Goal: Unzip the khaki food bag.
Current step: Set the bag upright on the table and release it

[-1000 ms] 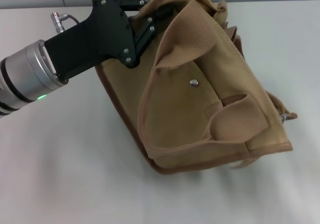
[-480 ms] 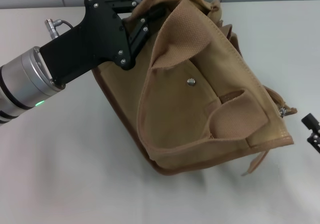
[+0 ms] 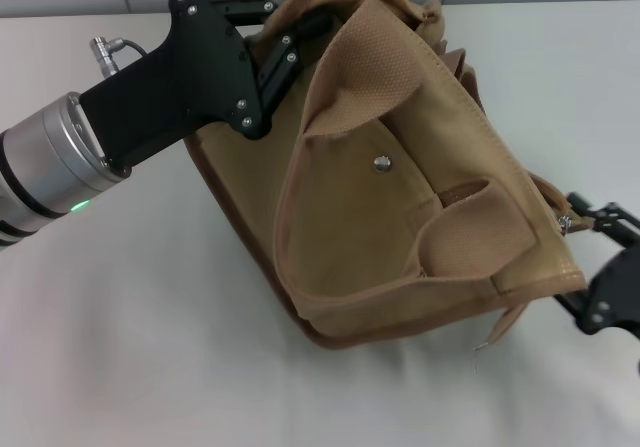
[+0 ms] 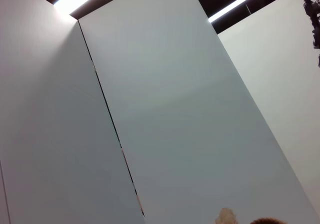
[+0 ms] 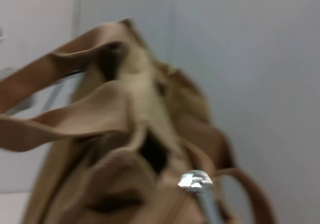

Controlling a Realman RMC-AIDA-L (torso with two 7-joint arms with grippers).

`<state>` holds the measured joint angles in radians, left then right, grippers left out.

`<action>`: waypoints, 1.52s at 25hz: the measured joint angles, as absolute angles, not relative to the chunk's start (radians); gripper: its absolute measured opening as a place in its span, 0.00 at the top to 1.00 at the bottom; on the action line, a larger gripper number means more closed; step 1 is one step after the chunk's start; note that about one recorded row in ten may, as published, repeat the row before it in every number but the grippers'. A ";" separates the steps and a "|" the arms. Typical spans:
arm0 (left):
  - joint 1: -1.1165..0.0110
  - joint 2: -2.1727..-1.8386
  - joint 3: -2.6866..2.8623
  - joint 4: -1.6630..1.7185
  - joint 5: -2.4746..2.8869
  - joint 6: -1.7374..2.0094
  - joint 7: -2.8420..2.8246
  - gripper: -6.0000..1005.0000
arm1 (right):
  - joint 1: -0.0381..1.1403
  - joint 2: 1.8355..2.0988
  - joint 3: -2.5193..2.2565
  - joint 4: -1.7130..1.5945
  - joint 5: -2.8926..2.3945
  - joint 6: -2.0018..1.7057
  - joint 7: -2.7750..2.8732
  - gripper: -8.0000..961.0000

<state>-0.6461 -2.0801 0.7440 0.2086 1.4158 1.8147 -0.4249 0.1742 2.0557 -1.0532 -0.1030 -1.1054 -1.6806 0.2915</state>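
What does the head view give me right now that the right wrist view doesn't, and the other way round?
Head view only: the whole khaki food bag tipped on the table, its front pocket snap, the left gripper at the bag's far left top corner, and the right gripper beside the bag's right end.

Right wrist view only: a close look along the bag's top between its handles, with a dark gap there.

Both: the bag and the silver zipper pull at its right end.
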 joint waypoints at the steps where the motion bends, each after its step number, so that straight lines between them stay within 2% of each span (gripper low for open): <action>1: -0.646 -2.080 0.744 0.209 1.416 1.815 -0.425 0.92 | 0.182 2.059 -1.053 -0.112 -1.122 -1.674 0.290 0.34; 7: -0.638 -2.080 0.744 0.209 1.415 1.818 -0.426 0.92 | 0.191 2.078 -1.042 -0.163 -1.139 -1.659 0.268 0.42; 8: -0.635 -2.080 0.744 0.208 1.415 1.818 -0.425 0.92 | 0.189 2.079 -1.034 -0.174 -1.136 -1.659 0.268 0.66; 15: -0.625 -2.080 0.744 0.202 1.417 1.818 -0.424 0.92 | 0.191 2.080 -0.917 -0.179 -1.134 -1.647 0.267 0.86; 20: -0.622 -2.080 0.778 0.171 1.418 1.814 -0.421 0.92 | 0.205 2.085 -0.799 -0.204 -1.134 -1.647 0.267 0.91; 38: -0.563 -2.080 0.811 -0.053 1.417 1.690 -0.374 0.92 | 0.352 2.087 -0.732 -0.252 -1.141 -1.543 0.263 0.93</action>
<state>-0.5627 -2.0800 0.8112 -0.0529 1.4171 1.6900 -0.3745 0.3524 2.0869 -0.7316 -0.2517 -1.1409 -1.5433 0.2634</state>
